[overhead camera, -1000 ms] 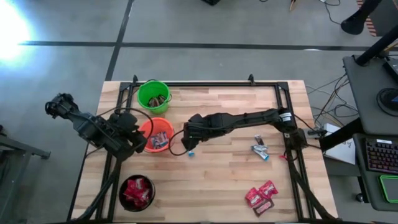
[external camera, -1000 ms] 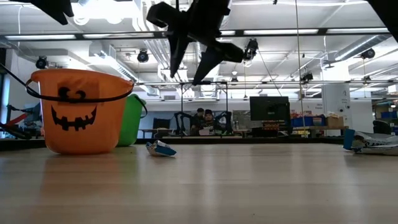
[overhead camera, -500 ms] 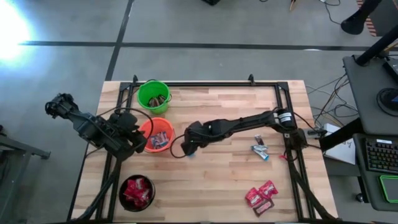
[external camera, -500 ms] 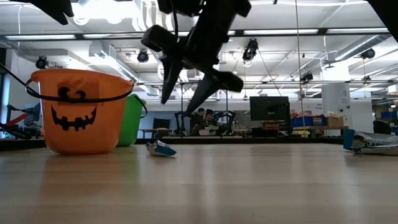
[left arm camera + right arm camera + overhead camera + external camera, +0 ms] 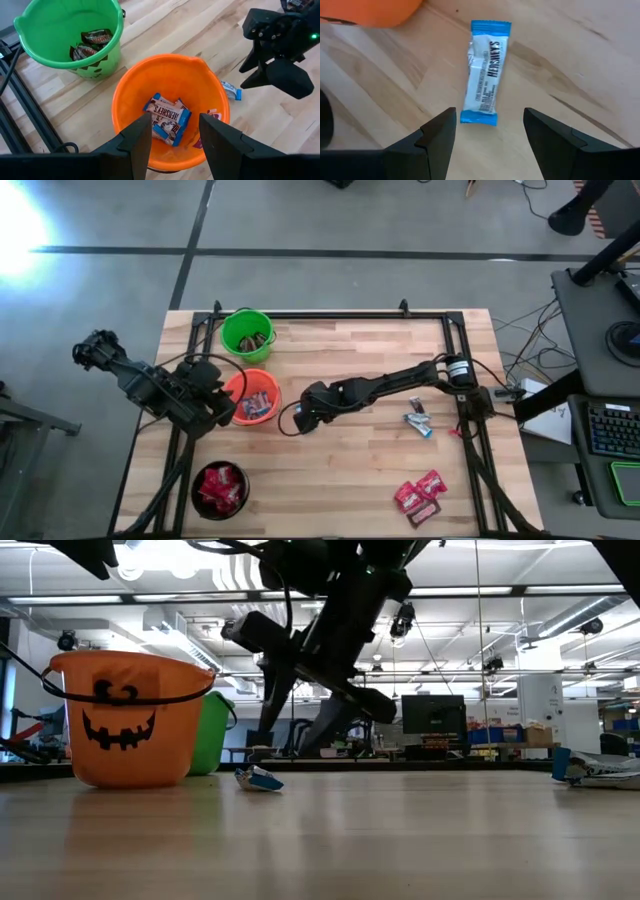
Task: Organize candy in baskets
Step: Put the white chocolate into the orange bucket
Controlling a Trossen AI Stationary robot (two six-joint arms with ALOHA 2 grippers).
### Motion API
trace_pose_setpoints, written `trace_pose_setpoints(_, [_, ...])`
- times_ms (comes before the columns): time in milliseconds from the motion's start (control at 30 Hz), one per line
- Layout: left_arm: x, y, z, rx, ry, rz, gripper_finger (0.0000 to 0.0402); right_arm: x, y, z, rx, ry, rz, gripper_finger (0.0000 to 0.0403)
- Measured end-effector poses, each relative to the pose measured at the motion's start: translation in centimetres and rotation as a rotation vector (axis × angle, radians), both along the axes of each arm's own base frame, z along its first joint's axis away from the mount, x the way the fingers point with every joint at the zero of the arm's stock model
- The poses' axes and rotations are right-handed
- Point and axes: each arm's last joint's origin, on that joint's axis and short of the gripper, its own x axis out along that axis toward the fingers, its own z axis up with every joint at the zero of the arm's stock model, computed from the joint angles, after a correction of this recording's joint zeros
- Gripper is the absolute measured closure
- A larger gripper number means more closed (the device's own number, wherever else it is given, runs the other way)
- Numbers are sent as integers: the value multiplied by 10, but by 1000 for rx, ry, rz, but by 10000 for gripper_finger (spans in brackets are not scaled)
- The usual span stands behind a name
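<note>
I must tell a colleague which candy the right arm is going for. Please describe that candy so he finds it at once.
Start at the orange basket near the table's left side. Just to its right, a single blue-and-white candy lies flat on the bare wood, under the open right pincer. Unlike the other blue-and-white candy, it is neither in the basket nor beside the right arm's base.

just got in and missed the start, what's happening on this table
A two-armed robot is sorting candy into baskets. The right claw hangs open over a blue-and-white candy lying on the table beside the orange basket, not yet gripped. The left claw waits above that basket. More candy lies loose near the table's right side.
</note>
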Motion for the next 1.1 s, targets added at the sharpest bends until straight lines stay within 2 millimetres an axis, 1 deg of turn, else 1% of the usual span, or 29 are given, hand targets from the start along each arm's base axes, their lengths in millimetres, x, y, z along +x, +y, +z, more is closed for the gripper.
trace_pose_setpoints(200, [-1,0,0,-2,-2,-1,255,5,0,-3,14,-57,-16,179])
trace_pose_setpoints(433, [-2,1,1,-5,-7,0,255,5,-1,-8,24,-58,-35,179])
trace_pose_setpoints(667, [-3,2,2,-9,-10,-1,255,14,1,-37,92,-37,-32,179])
trace_pose_setpoints(867, [-4,2,2,-12,-12,-2,255,21,2,-47,112,-61,-43,179])
trace_pose_setpoints(1033, [-5,3,3,-13,-15,-4,255,21,1,-49,104,-58,-49,180])
trace_pose_setpoints(1100, [-5,3,3,-14,-16,-4,255,21,1,-50,96,-57,-58,187])
